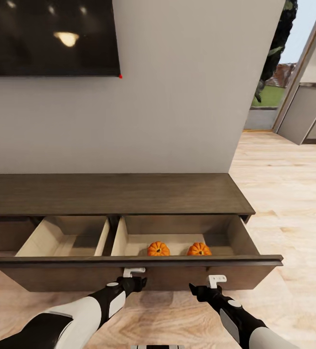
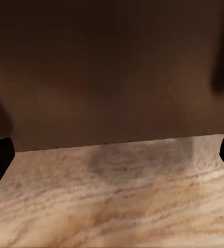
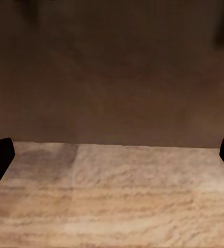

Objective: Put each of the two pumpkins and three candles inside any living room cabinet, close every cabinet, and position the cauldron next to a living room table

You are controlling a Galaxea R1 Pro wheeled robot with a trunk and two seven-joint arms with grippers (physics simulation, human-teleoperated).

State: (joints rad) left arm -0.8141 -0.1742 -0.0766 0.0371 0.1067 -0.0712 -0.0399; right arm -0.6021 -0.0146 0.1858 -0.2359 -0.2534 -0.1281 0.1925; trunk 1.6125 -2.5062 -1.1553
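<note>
Pumpkins, two: one (image 1: 158, 249) and its twin (image 1: 199, 249) lie side by side, apart, in the right compartment of the cabinet's (image 1: 114, 194) pulled-out drawer (image 1: 133, 271). Left compartment holds nothing visible. Left gripper (image 1: 134, 271) and right gripper (image 1: 216, 279) sit close against the drawer front, above the plank floor (image 1: 284, 194). Both grippers spread wide in the wrist views, holding nothing. TV (image 1: 51, 36) hangs on the wall above.
</note>
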